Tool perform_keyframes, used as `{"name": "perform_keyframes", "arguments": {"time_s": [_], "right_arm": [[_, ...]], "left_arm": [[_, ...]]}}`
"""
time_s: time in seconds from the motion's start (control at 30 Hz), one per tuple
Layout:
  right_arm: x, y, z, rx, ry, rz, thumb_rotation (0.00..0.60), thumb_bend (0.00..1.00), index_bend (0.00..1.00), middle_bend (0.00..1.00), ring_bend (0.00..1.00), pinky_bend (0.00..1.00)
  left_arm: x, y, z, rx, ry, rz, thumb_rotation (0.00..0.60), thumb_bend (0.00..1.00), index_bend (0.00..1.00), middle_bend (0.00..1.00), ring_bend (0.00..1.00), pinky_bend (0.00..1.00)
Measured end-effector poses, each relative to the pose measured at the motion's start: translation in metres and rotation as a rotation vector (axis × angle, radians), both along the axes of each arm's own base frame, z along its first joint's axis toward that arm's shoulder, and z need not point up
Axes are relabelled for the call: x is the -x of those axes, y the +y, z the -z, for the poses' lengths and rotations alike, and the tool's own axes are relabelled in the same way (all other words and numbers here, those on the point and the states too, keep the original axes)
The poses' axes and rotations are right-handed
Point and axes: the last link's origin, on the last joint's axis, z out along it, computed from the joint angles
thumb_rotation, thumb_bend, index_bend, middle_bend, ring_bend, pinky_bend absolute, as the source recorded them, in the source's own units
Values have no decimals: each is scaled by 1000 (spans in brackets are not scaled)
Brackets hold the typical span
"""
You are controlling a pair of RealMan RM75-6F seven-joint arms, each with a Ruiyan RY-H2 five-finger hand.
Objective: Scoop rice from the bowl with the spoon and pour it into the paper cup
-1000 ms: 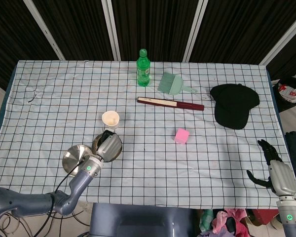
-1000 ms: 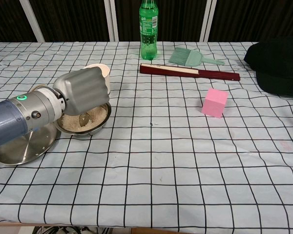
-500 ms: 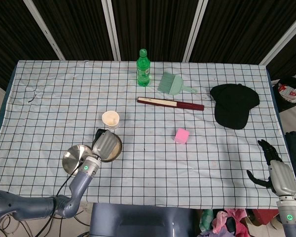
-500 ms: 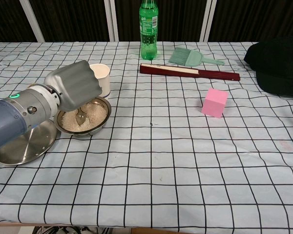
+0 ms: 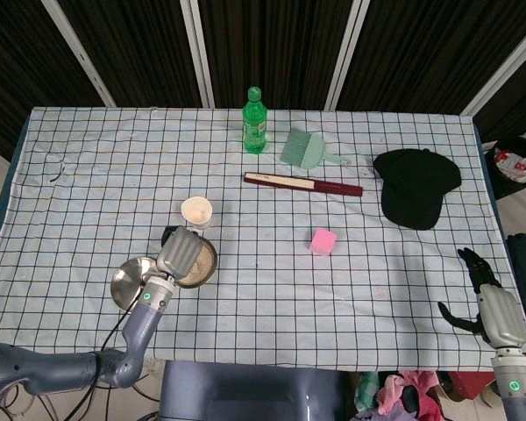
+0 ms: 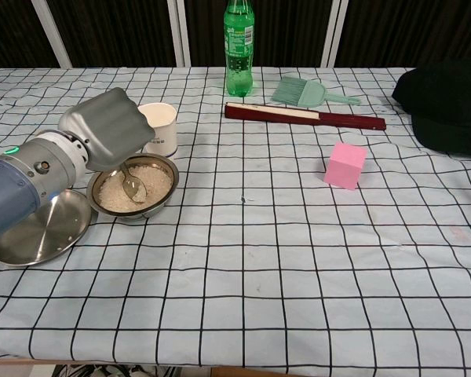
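Observation:
A steel bowl [image 6: 166, 182] of white rice [image 6: 151, 180] stands at the table's front left, also seen in the head view as the bowl [image 5: 206, 263]. My left hand [image 6: 104, 139] hovers over the bowl's left rim and holds a metal spoon [image 6: 132, 186], whose scoop dips into the rice. In the head view the left hand [image 5: 180, 252] covers the bowl's left side. A white paper cup [image 6: 158, 127] stands just behind the bowl, upright; the cup [image 5: 196, 211] shows a pale inside. My right hand [image 5: 484, 294] hangs off the table's right edge, fingers spread, holding nothing.
A steel lid or plate [image 6: 31, 232] lies left of the bowl. Behind are a green bottle [image 6: 238, 45], a green brush [image 6: 304, 92] and a dark red folded fan [image 6: 302, 116]. A pink cube [image 6: 345, 166] sits mid-right and a black cap [image 6: 447, 106] at far right.
My left hand has turned and shifted slightly to the left over the bowl, uncovering more of the rice and the spoon in it. The right hand has not moved.

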Motion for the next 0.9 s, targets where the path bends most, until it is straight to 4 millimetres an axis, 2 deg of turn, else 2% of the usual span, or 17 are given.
{"name": "perform_keyframes", "arguments": {"time_s": [0.5, 0.9], "right_arm": [[0, 0, 0, 0, -1, 2, 600, 253, 0, 0, 0, 195], [0, 0, 0, -1, -2, 3, 600, 254, 0, 0, 0, 194]], "left_arm": [[-2, -1, -3, 2, -113, -14, 600, 559, 806, 1000, 1000, 1000], [-4, -3, -26, -23, -202, -18, 600, 559, 806, 1000, 1000, 1000]]}}
